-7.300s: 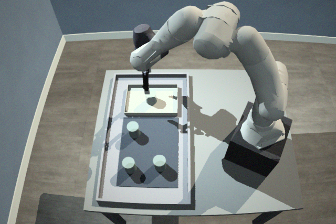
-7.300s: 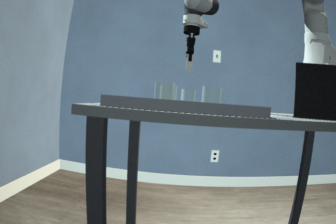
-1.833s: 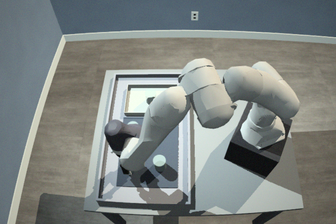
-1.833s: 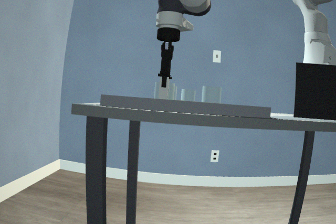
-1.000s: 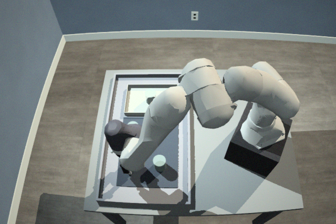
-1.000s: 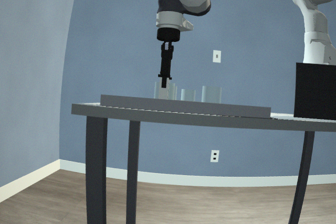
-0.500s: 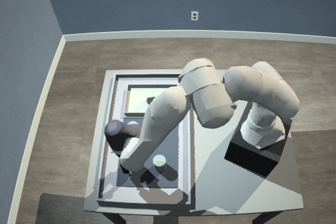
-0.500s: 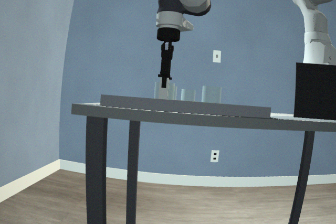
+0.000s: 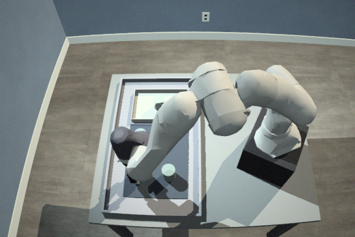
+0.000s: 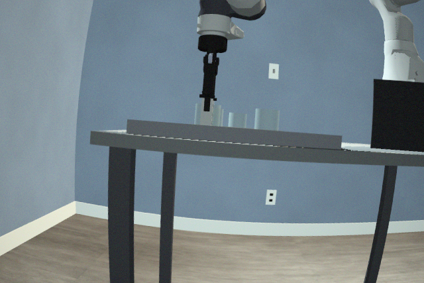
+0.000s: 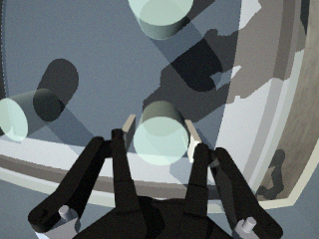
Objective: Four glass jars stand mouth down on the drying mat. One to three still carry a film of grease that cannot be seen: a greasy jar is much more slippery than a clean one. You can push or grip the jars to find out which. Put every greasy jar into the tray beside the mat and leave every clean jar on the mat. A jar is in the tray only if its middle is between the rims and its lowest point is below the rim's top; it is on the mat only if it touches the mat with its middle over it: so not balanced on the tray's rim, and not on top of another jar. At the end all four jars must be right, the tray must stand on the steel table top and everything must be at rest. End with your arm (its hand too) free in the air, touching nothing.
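Note:
My gripper (image 11: 159, 125) (image 10: 207, 105) is open, its pads close on both sides of one jar (image 11: 160, 141) (image 10: 197, 115) that stands mouth down by the mat's far-left edge. A small gap shows at the left pad; contact at the right pad cannot be told. A second jar (image 9: 168, 170) (image 11: 160, 11) (image 10: 267, 119) stands on the mat (image 9: 177, 151) (image 11: 100, 40), nearer the arm's base. A third jar (image 9: 140, 130) (image 11: 15, 119) is on the mat near the tray. A fourth jar (image 9: 159, 98) is inside the tray (image 9: 141, 120), partly hidden by the arm in the top view.
A raised rim (image 9: 155, 214) (image 10: 232, 133) surrounds the steel table top that bears mat and tray. The robot's dark base block (image 9: 263, 168) (image 10: 397, 115) stands to the right. The arm covers part of the mat and tray in the top view.

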{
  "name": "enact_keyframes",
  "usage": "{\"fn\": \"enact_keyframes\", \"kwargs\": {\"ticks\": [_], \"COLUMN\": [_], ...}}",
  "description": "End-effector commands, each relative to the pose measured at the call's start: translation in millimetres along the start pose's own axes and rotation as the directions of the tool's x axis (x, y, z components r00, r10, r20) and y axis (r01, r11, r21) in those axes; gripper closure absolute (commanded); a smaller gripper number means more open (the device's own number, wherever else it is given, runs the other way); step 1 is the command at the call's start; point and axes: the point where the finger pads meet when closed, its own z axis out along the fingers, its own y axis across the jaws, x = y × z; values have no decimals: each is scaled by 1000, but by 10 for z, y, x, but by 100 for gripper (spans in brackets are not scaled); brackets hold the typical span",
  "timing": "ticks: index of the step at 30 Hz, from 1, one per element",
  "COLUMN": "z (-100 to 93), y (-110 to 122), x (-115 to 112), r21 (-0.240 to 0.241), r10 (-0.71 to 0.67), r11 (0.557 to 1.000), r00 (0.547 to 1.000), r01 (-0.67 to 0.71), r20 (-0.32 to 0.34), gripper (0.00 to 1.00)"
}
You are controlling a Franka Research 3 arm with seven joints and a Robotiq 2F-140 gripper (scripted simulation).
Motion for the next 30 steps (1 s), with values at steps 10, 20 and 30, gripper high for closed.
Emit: {"fn": "enact_keyframes", "kwargs": {"ticks": [10, 20, 30], "z": [-2, -2, -2], "y": [6, 6, 6], "x": [-13, -13, -13], "r21": [-2, -2, -2], "r10": [-2, -2, -2], "r11": [1000, 1000, 1000], "r00": [1000, 1000, 1000], "r01": [2, 2, 2], "r20": [3, 3, 3], "gripper": [55, 58, 58]}}
